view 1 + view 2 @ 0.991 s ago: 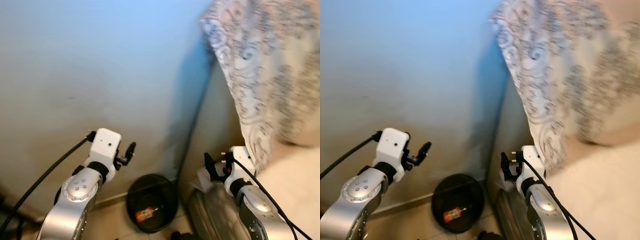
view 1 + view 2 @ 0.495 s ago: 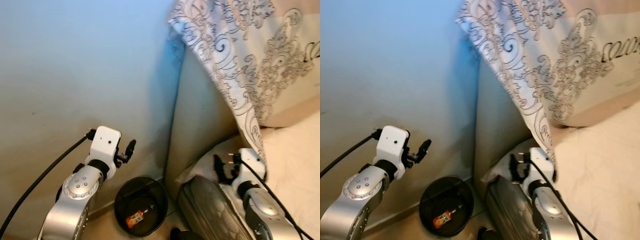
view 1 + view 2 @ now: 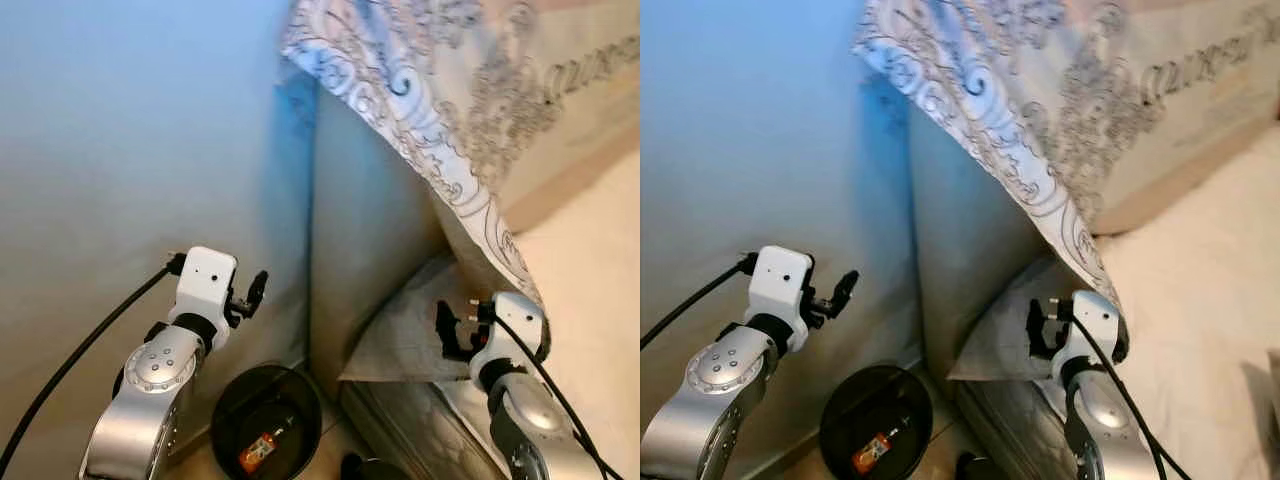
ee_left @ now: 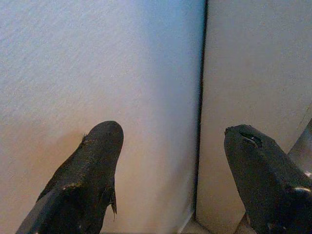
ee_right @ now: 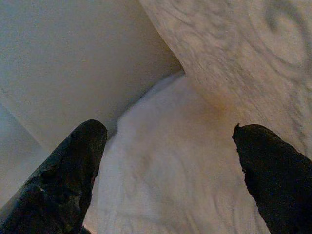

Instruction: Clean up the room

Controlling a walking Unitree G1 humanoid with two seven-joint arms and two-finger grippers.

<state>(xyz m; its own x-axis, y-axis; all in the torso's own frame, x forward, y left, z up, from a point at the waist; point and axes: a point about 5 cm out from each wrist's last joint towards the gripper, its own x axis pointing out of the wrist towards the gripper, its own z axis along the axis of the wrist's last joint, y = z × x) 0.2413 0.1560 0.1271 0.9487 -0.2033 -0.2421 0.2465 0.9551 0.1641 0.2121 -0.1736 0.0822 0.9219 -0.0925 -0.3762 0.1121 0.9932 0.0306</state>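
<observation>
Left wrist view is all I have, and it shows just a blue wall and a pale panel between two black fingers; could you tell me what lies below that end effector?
Observer: A black bin stands on the floor by the wall, below the left end effector.
Operator: Thank you. Is there anything in it?
Observer: Yes, a small orange and red item lies at the bottom; I cannot tell what it is.
Operator: And where is the other arm, please?
Observer: The right end effector is raised, fingers apart, at a bed's corner, pointing at a white sheet under a patterned cloth.
</observation>
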